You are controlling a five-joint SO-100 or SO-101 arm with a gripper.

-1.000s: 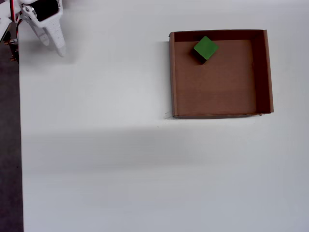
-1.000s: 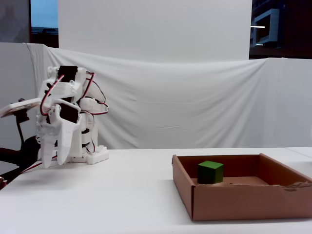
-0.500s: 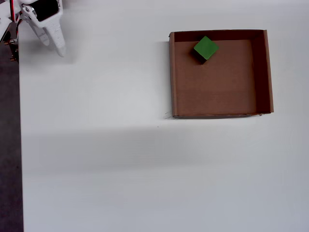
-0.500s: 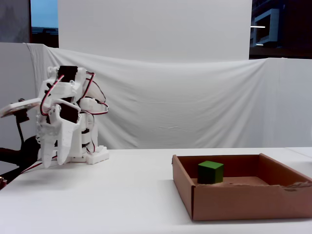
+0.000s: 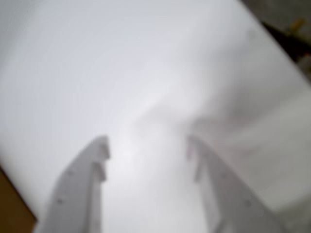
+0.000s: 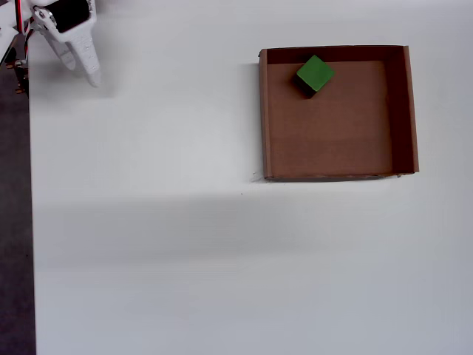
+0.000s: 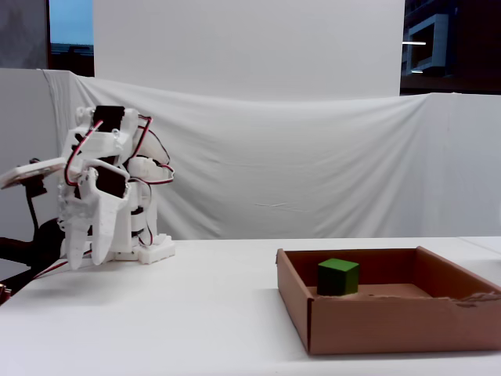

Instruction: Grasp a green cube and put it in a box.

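The green cube (image 6: 315,72) lies inside the box (image 6: 263,111), close to the middle of its far wall in the overhead view. In the fixed view the green cube (image 7: 338,274) shows above the front wall of the brown box (image 7: 391,321). My gripper (image 6: 80,70) hangs at the table's far left corner, well away from the box, with the arm folded up. Its white fingers point down at the table in the fixed view (image 7: 84,263). The blurred wrist view shows the gripper (image 5: 146,143) open, with only bare white table between the fingers.
The white table's left edge (image 6: 31,222) runs beside the arm, with dark floor beyond it. A white cloth backdrop (image 7: 313,164) hangs behind the table. The arm's base (image 7: 149,251) stands at the back left.
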